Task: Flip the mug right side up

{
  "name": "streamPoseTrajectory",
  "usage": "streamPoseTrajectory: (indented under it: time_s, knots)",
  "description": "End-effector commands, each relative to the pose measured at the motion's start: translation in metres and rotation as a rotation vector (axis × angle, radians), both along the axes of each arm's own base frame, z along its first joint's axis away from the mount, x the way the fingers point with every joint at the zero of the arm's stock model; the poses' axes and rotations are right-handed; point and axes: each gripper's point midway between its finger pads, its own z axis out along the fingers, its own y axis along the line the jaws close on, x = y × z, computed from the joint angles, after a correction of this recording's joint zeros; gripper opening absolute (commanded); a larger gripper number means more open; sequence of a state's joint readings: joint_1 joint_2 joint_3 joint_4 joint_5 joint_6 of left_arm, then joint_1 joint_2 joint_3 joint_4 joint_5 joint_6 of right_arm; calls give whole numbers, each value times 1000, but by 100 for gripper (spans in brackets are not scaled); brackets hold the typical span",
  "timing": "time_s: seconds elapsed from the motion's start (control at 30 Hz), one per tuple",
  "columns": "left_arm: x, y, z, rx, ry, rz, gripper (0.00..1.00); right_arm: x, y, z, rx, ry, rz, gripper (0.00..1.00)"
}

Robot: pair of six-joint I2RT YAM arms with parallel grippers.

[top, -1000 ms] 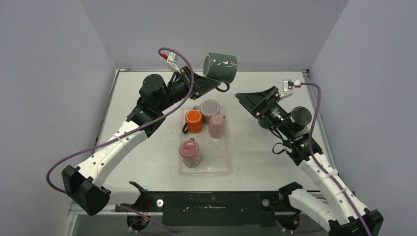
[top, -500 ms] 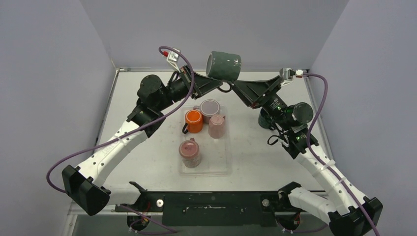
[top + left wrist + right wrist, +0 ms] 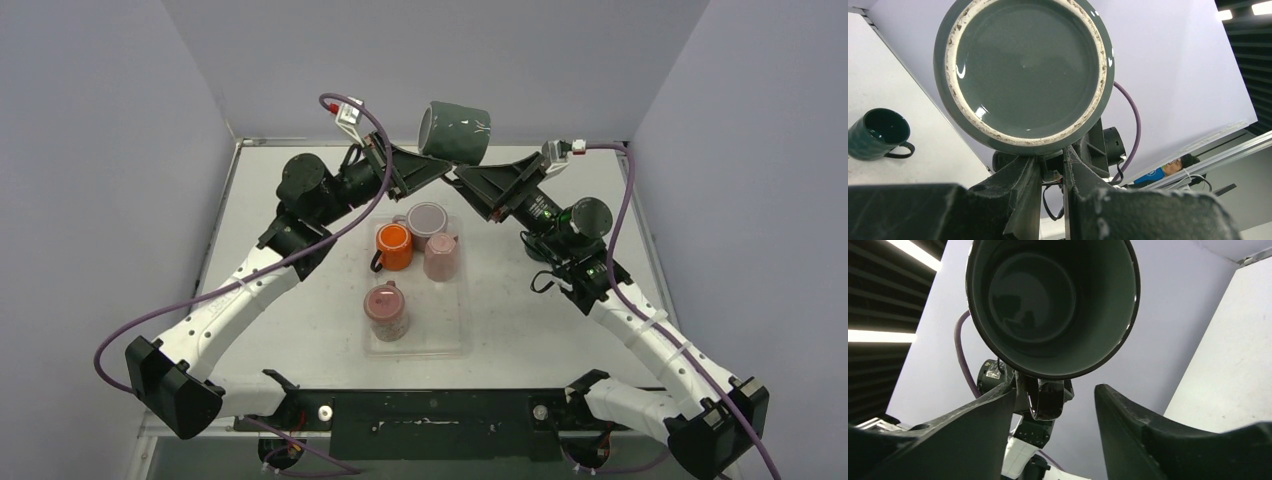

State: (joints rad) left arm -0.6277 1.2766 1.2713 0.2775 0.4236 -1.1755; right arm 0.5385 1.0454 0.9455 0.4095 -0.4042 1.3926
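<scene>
White tabletop (image 3: 520, 300), grey walls. Your dark green glazed ceramic mug (image 3: 455, 132) hangs at 12 o'clock, lying sideways: mouth to 3 o'clock, base to 9. Left gripper (image 3: 1052, 159) is pinching its handle. Right gripper (image 3: 1055, 390), already near the mug a second ago, now sits under it, jaws spread. Clear plastic tray (image 3: 455, 340) holds an orange ceramic mug (image 3: 394, 246) and three pinkish mugs (image 3: 441, 257).

Dk green mug (image 3: 455, 132), sideways, midair
</scene>
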Motion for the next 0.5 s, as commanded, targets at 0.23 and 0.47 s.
streamPoseTrajectory:
  time_s: [0.23, 0.47]
  knots:
    - [-32, 20, 51, -132, -182, -13, 0, -3, -1, 41, 135, -85, -5, 30]
    - [-30, 17, 41, -110, -176, -11, 0, 3, -3, 46, 115, -151, -61, 5]
